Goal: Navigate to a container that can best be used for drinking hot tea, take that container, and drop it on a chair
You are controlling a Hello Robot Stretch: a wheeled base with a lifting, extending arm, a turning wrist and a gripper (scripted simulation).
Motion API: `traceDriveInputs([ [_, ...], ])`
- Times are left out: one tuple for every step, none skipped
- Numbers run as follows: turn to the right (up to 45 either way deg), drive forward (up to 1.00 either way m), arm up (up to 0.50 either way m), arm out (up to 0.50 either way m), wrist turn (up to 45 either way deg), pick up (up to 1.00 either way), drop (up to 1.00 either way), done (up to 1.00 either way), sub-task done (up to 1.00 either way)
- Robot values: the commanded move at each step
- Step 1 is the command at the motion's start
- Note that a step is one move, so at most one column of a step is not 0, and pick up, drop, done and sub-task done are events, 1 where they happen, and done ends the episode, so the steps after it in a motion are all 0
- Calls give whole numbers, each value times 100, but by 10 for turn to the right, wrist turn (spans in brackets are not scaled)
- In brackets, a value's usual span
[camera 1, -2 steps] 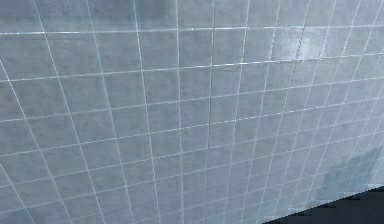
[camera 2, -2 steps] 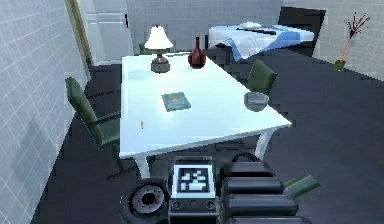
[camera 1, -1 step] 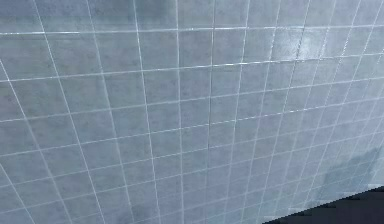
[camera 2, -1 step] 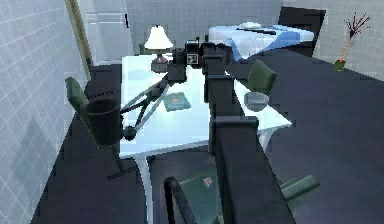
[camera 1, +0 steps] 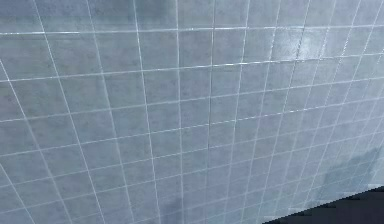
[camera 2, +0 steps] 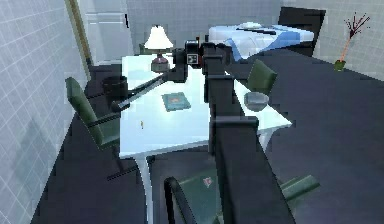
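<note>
While tiled wall [camera 1: 190, 110] lies ahead, chair [camera 2: 82, 100] stands sideward.

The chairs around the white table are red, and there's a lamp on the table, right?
Not quite. The arm side view shows the chairs around the white table are dark green, not red. The lamp does stand on the table.

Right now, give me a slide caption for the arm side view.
Arm extended above a white table with a lamp, green chairs around it, bed beyond.
</note>
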Motion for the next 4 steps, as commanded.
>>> traceDriveInputs([
  [0,0,0,0,450,0,0,0,0],
  [0,0,0,0,450,0,0,0,0],
  [0,0,0,0,360,0,0,0,0],
  [0,0,-36,0,0,0,0,0,0],
])
